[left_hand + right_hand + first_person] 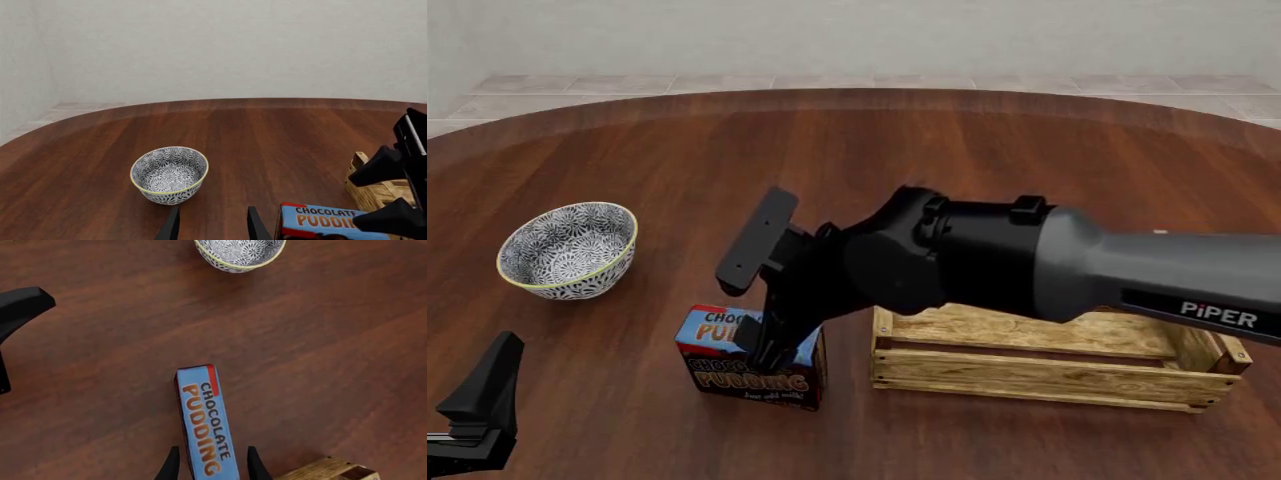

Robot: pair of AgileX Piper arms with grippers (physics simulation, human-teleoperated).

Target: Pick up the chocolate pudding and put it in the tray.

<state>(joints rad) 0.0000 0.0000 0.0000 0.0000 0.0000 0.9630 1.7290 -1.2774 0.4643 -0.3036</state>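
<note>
The chocolate pudding is a small carton with a blue top, standing on the table just left of the tray, a shallow wooden slat crate. My right gripper hangs over the carton, open, with one finger on each side of it. In the right wrist view the carton runs between the fingers of the right gripper, with a small gap on one side. My left gripper is open and empty near the table's front left. The left wrist view also shows the carton and a tray corner.
A round blue-white patterned bowl stands at the left of the table, well apart from the carton; it also shows in the left wrist view and the right wrist view. The left arm edges into the right wrist view.
</note>
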